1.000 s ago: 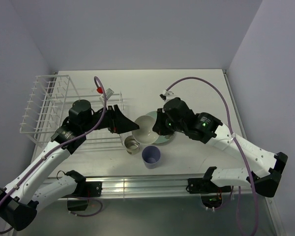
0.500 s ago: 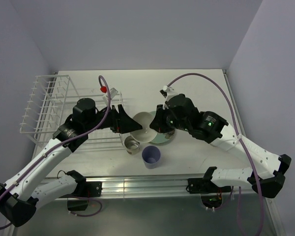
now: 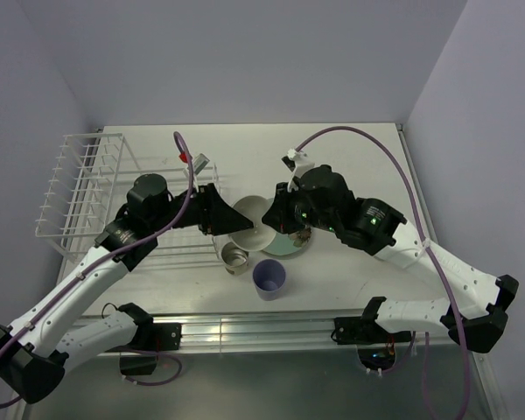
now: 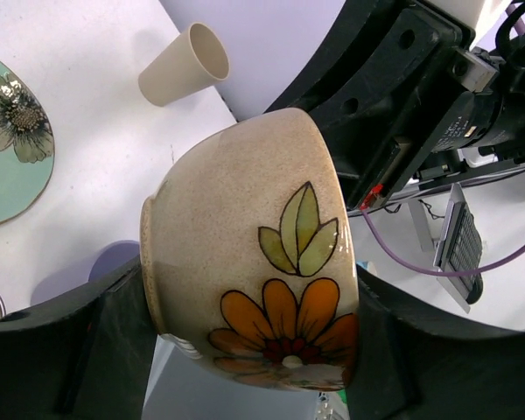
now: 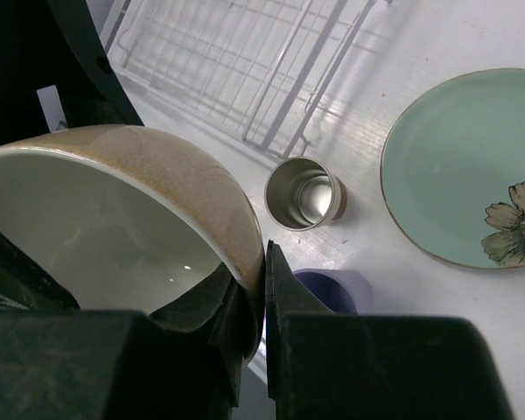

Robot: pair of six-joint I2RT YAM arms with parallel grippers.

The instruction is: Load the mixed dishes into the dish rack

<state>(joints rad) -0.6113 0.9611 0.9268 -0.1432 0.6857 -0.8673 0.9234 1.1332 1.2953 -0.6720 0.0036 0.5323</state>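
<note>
The cream bowl (image 3: 249, 223), with an orange flower on its side (image 4: 245, 219), hangs in the air between both grippers. My right gripper (image 3: 276, 219) is shut on its rim (image 5: 264, 289). My left gripper (image 3: 220, 217) has its jaws against the bowl's rim side and base (image 4: 254, 350). The pale green plate (image 3: 290, 245), steel cup (image 3: 234, 255) and lavender cup (image 3: 269, 277) sit on the table below. The beige tumbler (image 4: 182, 66) stands upright; my right arm hides it in the top view. The white dish rack (image 3: 79, 188) stands at the left.
The rack's low wire section (image 5: 245, 61) reaches close to the steel cup (image 5: 304, 194). The plate (image 5: 472, 166) and lavender cup (image 5: 332, 289) lie under the right gripper. Walls close the table at the back and both sides.
My right gripper has carried the bowl up and to the left, into my left gripper's jaws. The left arm has shifted only slightly.
</note>
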